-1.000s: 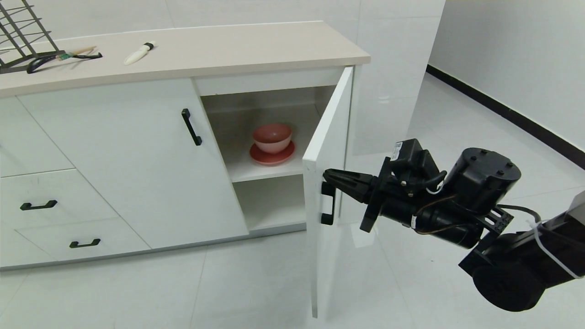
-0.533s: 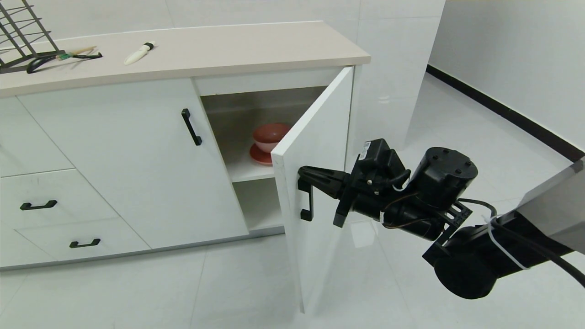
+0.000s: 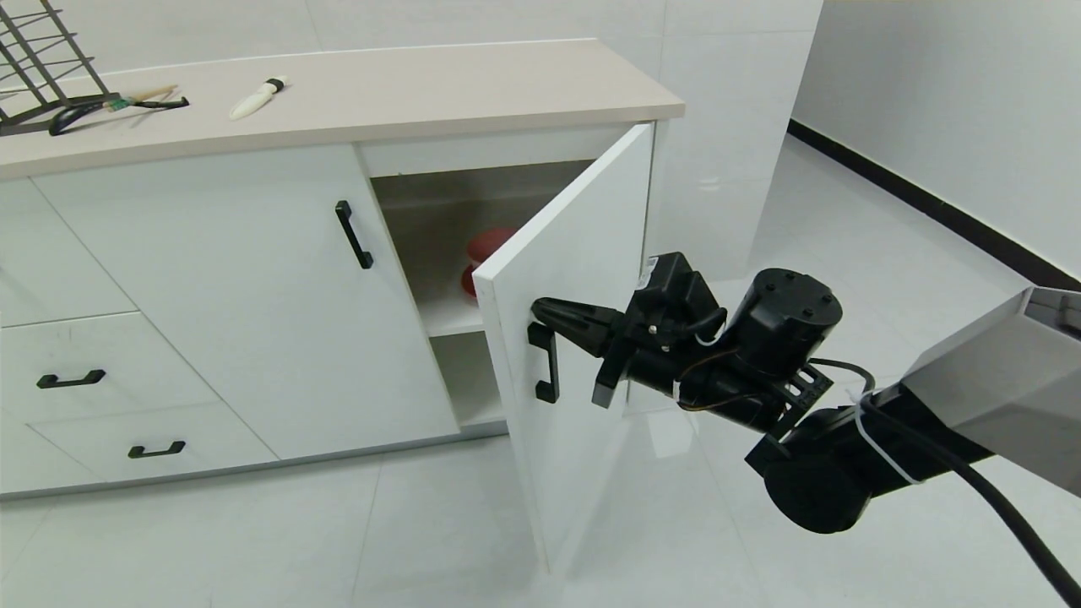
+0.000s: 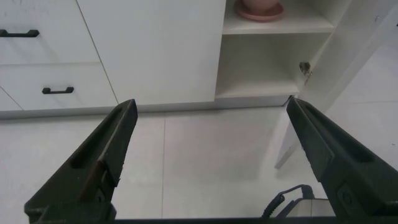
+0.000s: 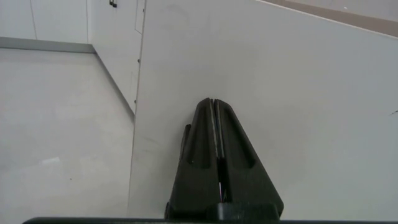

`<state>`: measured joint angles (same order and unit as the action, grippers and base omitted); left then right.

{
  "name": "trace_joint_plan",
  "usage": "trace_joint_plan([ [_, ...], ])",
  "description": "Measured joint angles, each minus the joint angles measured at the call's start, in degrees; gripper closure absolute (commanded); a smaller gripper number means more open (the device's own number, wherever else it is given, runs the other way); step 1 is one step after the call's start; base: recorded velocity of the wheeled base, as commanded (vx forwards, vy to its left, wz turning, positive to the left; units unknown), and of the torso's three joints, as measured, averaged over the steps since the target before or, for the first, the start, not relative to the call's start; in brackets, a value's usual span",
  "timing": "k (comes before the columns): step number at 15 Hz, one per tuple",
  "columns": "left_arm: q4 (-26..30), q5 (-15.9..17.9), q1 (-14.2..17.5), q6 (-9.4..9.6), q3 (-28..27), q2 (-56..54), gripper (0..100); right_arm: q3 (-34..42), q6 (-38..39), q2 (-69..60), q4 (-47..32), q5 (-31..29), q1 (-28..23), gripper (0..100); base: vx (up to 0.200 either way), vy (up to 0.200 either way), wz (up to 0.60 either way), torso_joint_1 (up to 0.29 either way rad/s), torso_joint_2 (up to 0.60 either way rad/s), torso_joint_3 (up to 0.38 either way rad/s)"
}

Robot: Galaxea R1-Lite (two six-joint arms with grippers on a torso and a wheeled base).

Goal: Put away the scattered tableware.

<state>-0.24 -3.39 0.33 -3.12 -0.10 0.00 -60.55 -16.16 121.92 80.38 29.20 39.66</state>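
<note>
Behind door (image 3: 583, 253), bowl (image 3: 488, 245) lies past R gripper (image 3: 540, 310).

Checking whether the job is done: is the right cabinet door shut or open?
Partly open: the door stands angled out from the cabinet, with the shelf and part of the red bowl visible behind its edge.

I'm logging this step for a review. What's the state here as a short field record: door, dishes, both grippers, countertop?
door: cabinet door, about halfway open
dishes: bowl on plate, upper shelf inside
right gripper: shut, tip against door front beside the black handle
left gripper: open, holding nothing, above floor, facing cabinet
countertop: wire rack, white tool near it
</note>
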Motion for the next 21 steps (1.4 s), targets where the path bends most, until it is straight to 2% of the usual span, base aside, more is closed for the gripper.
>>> trace_joint_plan([
  [7, 0.0, 0.0, 0.0, 0.0, 0.0, 0.0, 0, -7.53, -0.06, 3.38, 0.04, 0.04, 0.22, 100, 0.0, 0.0, 0.0, 0.0, 0.0, 0.0],
  [15, 0.0, -0.02, 0.0, 0.0, 0.0, 0.0, 0, -28.2, -0.09, 16.55, 0.02, 0.04, -0.61, 100, 0.0, 0.0, 0.0, 0.0, 0.0, 0.0],
  [18, 0.02, -0.02, 0.0, 0.0, 0.0, 0.0, 0, -29.11, 0.0, 17.42, 0.38, -0.02, -0.96, 100, 0.0, 0.0, 0.0, 0.0, 0.0, 0.0],
  [21, 0.02, -0.02, 0.0, 0.0, 0.0, 0.0, 0, -23.67, -0.04, 14.1, 0.72, 0.04, -1.07, 100, 0.0, 0.0, 0.0, 0.0, 0.0, 0.0],
])
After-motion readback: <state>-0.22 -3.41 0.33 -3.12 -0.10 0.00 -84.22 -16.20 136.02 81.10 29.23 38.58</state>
